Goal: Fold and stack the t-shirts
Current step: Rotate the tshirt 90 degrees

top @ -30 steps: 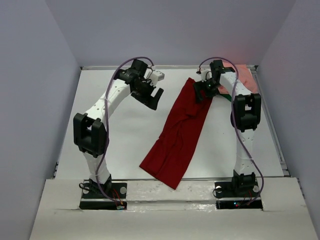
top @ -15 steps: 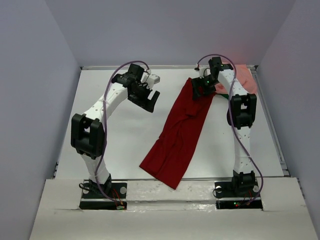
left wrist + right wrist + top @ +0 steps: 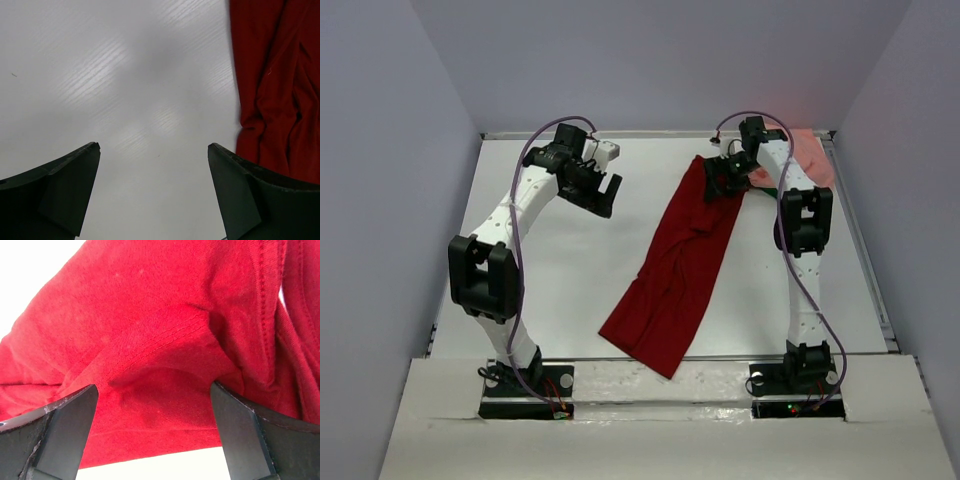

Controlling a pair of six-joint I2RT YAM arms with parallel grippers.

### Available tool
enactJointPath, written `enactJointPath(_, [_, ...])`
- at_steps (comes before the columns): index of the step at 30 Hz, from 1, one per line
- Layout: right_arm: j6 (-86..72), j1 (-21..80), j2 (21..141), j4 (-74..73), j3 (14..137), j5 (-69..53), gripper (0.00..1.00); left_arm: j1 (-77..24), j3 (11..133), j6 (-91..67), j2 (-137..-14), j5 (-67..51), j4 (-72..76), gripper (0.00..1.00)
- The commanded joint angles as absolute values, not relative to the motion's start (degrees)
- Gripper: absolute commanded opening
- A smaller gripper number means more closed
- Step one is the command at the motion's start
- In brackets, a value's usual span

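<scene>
A dark red t-shirt (image 3: 678, 262) lies in a long crumpled strip from the far middle of the table down to the near edge. Its folds fill the right wrist view (image 3: 165, 340) and its edge shows in the left wrist view (image 3: 280, 85). My right gripper (image 3: 726, 180) is open, low over the shirt's far end, jaws either side of the cloth. My left gripper (image 3: 602, 194) is open and empty over bare table, left of the shirt. A salmon pink shirt (image 3: 813, 152) lies at the far right corner, with a bit of green fabric (image 3: 770, 192) beside the right arm.
The white table (image 3: 560, 280) has raised edges at the back and right. The walls stand close on the left, right and back. Both arm bases sit at the near edge.
My left arm has swung left and back, away from the red shirt. My right gripper has shifted slightly at the shirt's far end. The shirt has not moved.
</scene>
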State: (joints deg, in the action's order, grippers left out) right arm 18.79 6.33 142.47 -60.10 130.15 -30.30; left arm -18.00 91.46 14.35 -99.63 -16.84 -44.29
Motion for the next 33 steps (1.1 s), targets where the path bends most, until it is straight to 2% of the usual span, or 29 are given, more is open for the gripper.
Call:
enactJointPath(1, [18.5,6.4,147.7,-61.9,136.2,-35.7,1.0,-17.7,90.7,13.6,-95.7,-15.7,-44.3,0.99])
enactJointPath(9, [16.2,6.9,151.3,-54.2,140.3,-41.7,1.0,-16.2,88.6,13.8,-94.5,-12.6,-43.4,0.99])
enactJointPath(17, [10.1,6.9,155.2,-48.6,148.4,-41.3,1.0,-15.2,88.2,13.7,-95.9,-10.6,-43.4,0.99])
enactJointPath(24, [5.2,8.0,155.6,-38.6,149.0,-41.0,1.0,-15.0,88.2,13.7,-96.5,-9.1,-43.5,0.99])
enactJointPath(33, [3.9,14.0,157.2,-30.8,152.8,-40.0,1.0,-15.0,88.0,13.6,-97.0,-7.6,-43.8,0.99])
